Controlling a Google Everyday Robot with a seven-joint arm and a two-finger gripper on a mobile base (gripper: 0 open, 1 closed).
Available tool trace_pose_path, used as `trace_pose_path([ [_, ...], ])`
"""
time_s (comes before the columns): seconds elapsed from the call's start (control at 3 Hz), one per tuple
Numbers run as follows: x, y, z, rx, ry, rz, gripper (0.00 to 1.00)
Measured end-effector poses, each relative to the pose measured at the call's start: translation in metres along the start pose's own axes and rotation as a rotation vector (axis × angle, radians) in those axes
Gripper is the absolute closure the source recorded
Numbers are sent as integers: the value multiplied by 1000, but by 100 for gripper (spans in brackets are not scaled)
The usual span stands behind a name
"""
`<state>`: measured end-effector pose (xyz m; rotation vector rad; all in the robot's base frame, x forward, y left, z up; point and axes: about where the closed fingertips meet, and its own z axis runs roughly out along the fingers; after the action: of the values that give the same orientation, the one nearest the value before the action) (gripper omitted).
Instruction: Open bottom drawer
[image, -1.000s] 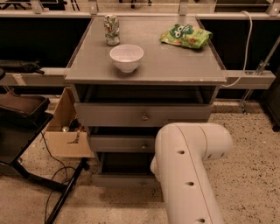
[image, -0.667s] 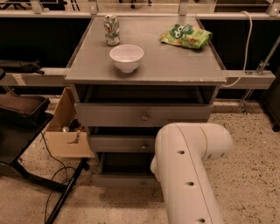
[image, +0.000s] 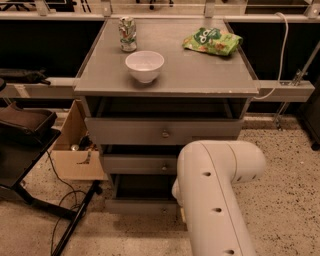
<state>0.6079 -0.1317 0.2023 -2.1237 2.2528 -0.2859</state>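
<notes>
A grey cabinet (image: 170, 75) holds three drawers, each with a small round knob. The bottom drawer (image: 140, 206) has the slimmest front and sits low near the floor. It stands pulled out a little, with its dark inside (image: 145, 186) showing above the front. My white arm (image: 212, 195) reaches down in front of the cabinet's lower right and covers the right part of the bottom drawer. My gripper is mostly hidden behind the arm and shows only a little at its left edge.
The top drawer (image: 165, 131) and middle drawer (image: 140, 164) also stand slightly out. On the cabinet top sit a white bowl (image: 144, 65), a can (image: 127, 34) and a green chip bag (image: 212, 41). A cardboard box (image: 75, 155), a black chair (image: 22, 140) and floor cables (image: 65, 210) lie to the left.
</notes>
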Motion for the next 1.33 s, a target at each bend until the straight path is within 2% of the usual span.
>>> trace_pose_path([
  [0.33,0,0,0,0,0,0,0],
  [0.67,-1,5,14,-34,-7,12,0],
  [1.0,-2,27,40,-152,-11,46,18],
  [1.33,-9,64,24,-309,6,116,49],
])
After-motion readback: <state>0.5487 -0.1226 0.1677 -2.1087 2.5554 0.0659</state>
